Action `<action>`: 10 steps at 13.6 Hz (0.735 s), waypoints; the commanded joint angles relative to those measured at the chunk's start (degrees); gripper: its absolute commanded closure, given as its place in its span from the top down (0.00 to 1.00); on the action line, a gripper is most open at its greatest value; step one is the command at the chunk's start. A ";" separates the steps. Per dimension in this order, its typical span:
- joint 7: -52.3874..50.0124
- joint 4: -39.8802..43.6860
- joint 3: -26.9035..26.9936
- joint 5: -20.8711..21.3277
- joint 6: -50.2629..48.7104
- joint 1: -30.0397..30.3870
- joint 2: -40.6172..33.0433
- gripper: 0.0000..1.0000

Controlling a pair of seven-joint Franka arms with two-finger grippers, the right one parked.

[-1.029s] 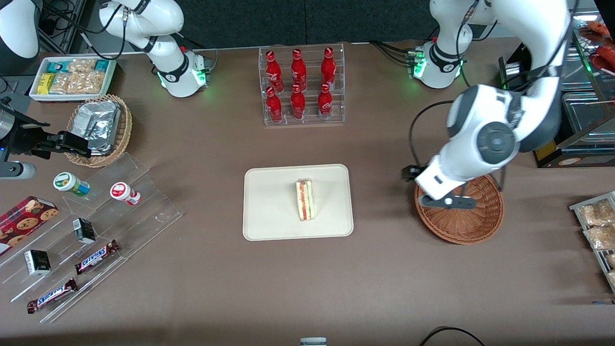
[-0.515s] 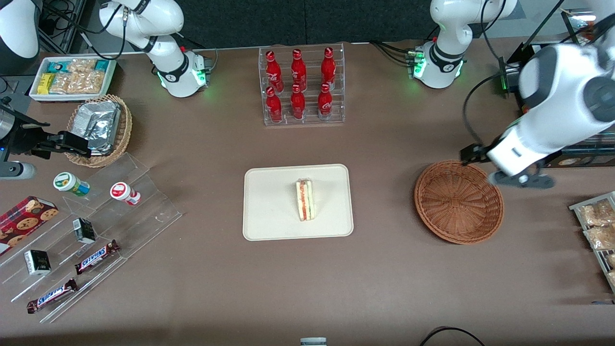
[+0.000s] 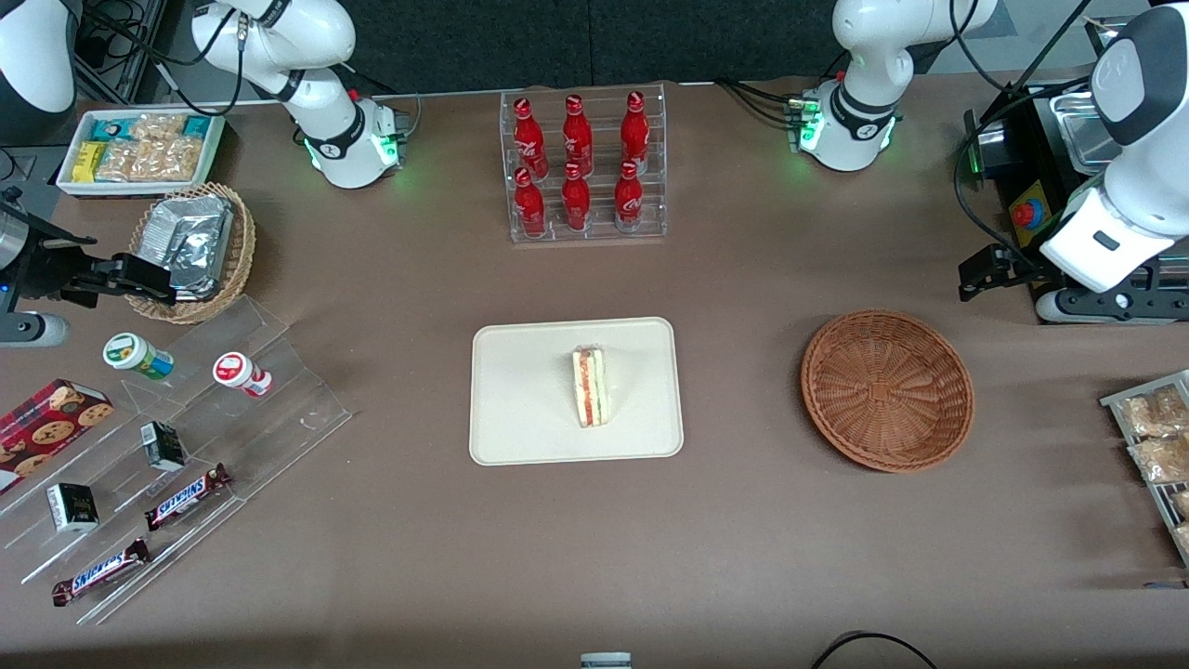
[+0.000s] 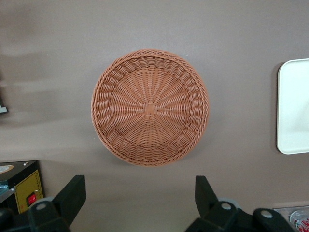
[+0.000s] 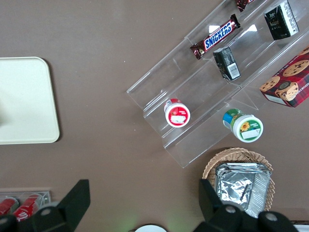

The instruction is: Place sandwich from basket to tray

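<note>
Even, fairly bright overhead light falls on the brown surface [image 3: 743,557], casting only soft, short shadows, such as the one beside the sandwich [image 3: 590,386] on the tray [image 3: 520,409]. Green glows spill from the arm bases. Clear acrylic shelves [image 3: 232,409] catch faint glare. From the left wrist, the basket [image 4: 150,107] is sharp, while the claw [image 4: 137,200], fingers spread, is dark.

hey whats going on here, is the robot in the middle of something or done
It looks finished. The sandwich lies on the cream tray mid-table, and the reddish-brown basket beside it holds nothing. The left arm's gripper hangs above the table with its fingers open and holding nothing, off toward the working arm's end of the table, farther from the front camera than the basket.
</note>
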 commanded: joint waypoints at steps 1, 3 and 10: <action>0.20 1.99 -0.61 0.26 -0.66 0.61 0.07 1.00; 0.11 3.91 -0.52 0.26 -2.41 0.61 -0.46 1.00; -0.15 11.57 -0.17 0.26 -9.36 -1.40 0.59 1.00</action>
